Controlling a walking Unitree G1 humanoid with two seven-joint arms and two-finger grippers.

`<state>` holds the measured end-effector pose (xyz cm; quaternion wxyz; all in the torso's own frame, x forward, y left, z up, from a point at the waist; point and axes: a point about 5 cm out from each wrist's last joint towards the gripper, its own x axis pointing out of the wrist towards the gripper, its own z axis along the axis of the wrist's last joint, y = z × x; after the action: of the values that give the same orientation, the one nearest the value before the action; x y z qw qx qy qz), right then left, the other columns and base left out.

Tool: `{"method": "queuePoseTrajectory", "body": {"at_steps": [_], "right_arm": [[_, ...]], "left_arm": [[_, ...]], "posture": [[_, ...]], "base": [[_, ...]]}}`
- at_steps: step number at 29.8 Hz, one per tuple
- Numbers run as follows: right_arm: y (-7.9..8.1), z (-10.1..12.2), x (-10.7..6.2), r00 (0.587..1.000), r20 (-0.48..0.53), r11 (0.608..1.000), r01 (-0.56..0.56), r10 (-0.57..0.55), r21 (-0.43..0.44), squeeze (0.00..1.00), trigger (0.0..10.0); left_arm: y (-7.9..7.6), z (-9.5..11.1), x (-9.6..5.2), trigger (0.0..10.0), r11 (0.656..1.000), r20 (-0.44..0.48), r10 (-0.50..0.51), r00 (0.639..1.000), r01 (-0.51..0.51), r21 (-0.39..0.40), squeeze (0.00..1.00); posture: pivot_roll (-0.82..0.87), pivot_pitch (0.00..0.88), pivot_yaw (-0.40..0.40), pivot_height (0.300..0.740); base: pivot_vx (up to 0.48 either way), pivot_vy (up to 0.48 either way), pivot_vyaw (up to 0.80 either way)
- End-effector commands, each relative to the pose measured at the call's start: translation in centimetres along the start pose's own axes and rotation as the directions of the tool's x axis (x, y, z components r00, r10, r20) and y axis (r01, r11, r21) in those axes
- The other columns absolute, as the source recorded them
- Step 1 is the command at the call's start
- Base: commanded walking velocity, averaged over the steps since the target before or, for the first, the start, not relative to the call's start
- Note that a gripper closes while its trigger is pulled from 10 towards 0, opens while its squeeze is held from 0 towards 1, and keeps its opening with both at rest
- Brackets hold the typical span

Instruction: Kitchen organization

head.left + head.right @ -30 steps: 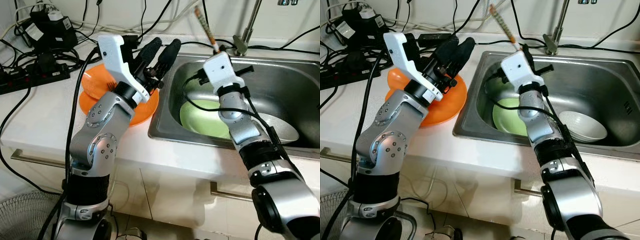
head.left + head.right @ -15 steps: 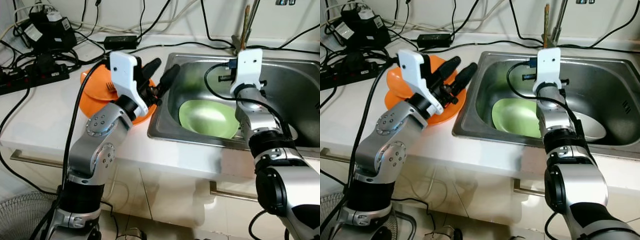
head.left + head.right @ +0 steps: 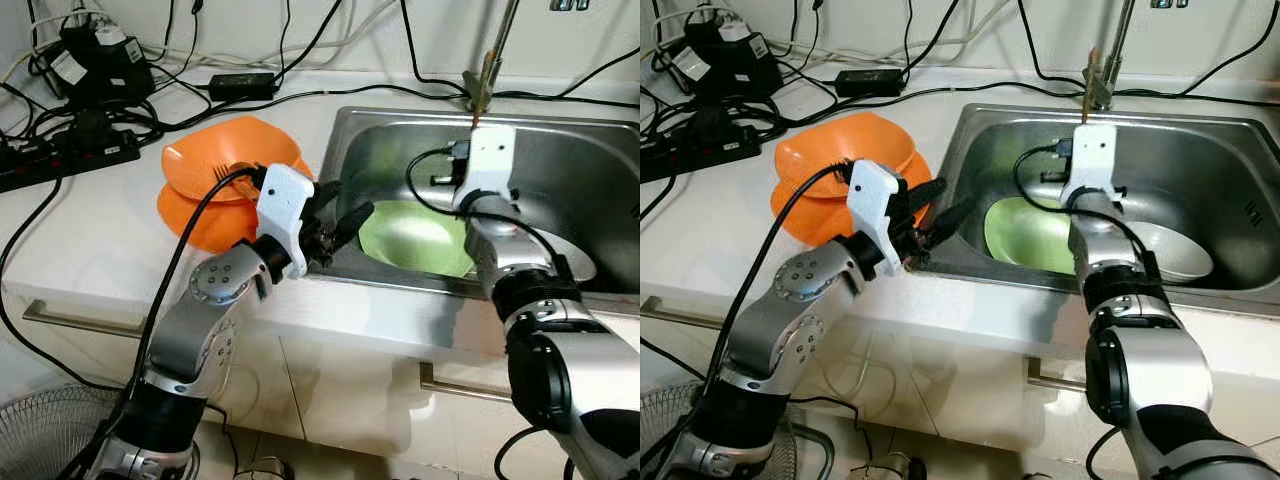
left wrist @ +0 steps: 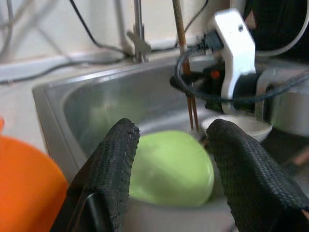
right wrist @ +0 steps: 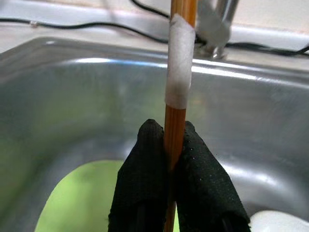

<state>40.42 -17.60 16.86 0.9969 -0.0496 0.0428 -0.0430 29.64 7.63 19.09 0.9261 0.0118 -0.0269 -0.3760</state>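
Over the sink [image 3: 600,170], the right pincer [image 5: 170,145] is clamped on a pair of wooden chopsticks [image 5: 179,72] held upright, with a green plate [image 3: 415,235] lying in the basin below it and a white bowl [image 3: 1180,250] just beside that plate. Across the sink's near rim, the left pincer [image 4: 171,159] hangs with fingers spread, gripping nothing; stacked orange bowls [image 3: 215,185] sit behind it on the counter [image 3: 80,230].

No text, label, brand, number or sign can be read on anything here.
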Motion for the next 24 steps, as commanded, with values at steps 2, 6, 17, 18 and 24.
{"method": "queuePoseTrajectory", "body": {"at_steps": [2, 6, 17, 18, 24], "right_arm": [[0.0, -1.2, -0.2, 0.998, -0.057, 1.000, 0.001, 0.000, 0.019, 0.00, 10.0], [0.0, -1.5, -0.3, 0.998, -0.066, 1.000, -0.002, 0.003, 0.018, 0.00, 10.0], [0.7, -3.2, -0.7, 0.992, -0.123, 0.999, -0.023, 0.026, 0.025, 0.00, 10.0], [0.7, -3.3, -0.7, 0.992, -0.126, 0.999, -0.024, 0.027, 0.026, 0.57, 10.0], [0.7, -3.5, -0.8, 0.991, -0.131, 0.999, -0.028, 0.032, 0.031, 1.00, 10.0]], "left_arm": [[0.0, -1.1, -0.2, 10.0, 1.000, -0.042, -0.005, 0.999, 0.006, 0.023, 0.00], [-0.1, -1.3, -0.2, 10.0, 1.000, -0.049, -0.009, 0.999, 0.010, 0.020, 0.00], [-0.4, -1.9, -0.1, 10.0, 0.999, -0.079, -0.022, 0.997, 0.025, 0.036, 0.00], [-0.4, -1.9, -0.1, 10.0, 0.999, -0.078, -0.023, 0.997, 0.026, 0.036, 0.00], [-0.4, -1.8, -0.1, 10.0, 0.999, -0.073, -0.020, 0.997, 0.023, 0.041, 0.00]], "posture": [[0.17, 0.021, 0.090, 0.740], [0.17, 0.017, 0.089, 0.740], [0.18, 0.003, 0.089, 0.740], [0.18, 0.003, 0.089, 0.740], [0.18, 0.002, 0.088, 0.740]], "base": [[0.000, 0.000, 0.00], [0.000, 0.000, 0.00], [0.000, 0.000, 0.00], [0.000, 0.000, 0.00], [0.000, 0.000, 0.00]]}}
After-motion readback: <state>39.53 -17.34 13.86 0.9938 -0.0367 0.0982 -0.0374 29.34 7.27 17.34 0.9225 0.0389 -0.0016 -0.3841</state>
